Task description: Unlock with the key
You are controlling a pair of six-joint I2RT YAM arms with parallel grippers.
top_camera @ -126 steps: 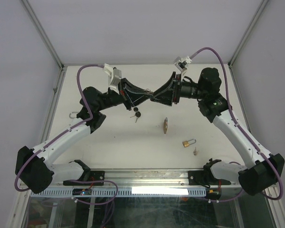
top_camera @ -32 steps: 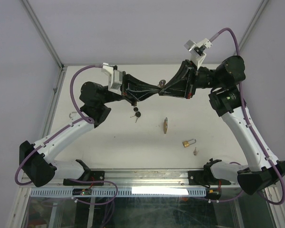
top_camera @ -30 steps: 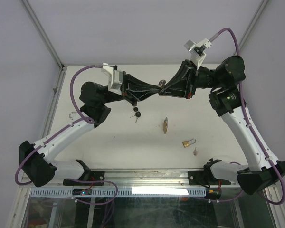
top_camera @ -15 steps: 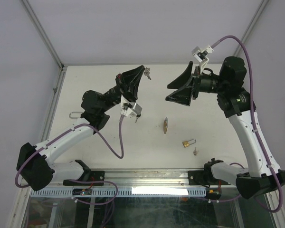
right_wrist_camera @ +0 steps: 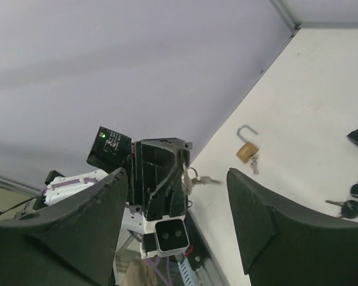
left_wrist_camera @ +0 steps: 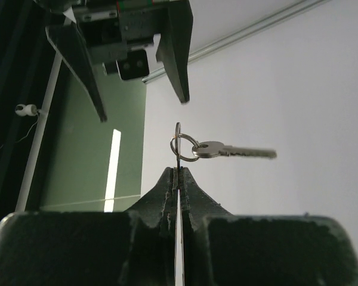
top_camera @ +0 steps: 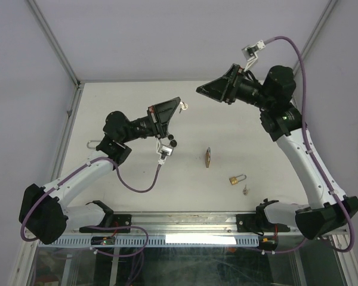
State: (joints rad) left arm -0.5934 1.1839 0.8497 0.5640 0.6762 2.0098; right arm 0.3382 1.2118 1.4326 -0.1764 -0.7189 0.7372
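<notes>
A white surface (top_camera: 131,179) lies between pale walls. Raised above it, the left tool (left_wrist_camera: 177,174) is pinched tight on a key bunch (left_wrist_camera: 185,146), one silver key (left_wrist_camera: 232,151) jutting sideways from its ring. The right tool (top_camera: 200,90) is held high, spread wide and empty. The brass padlock (top_camera: 237,178) lies on the surface, well apart from both.

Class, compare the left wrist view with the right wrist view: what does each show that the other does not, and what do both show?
Only the left wrist view: a close, edge-on look at the left gripper pinching the key bunch, with one key sticking out sideways from the ring. Only the right wrist view: the padlock and two black-headed keys lying on the table. Both: the left gripper shut on the key bunch, and the right gripper open, facing it.
</notes>
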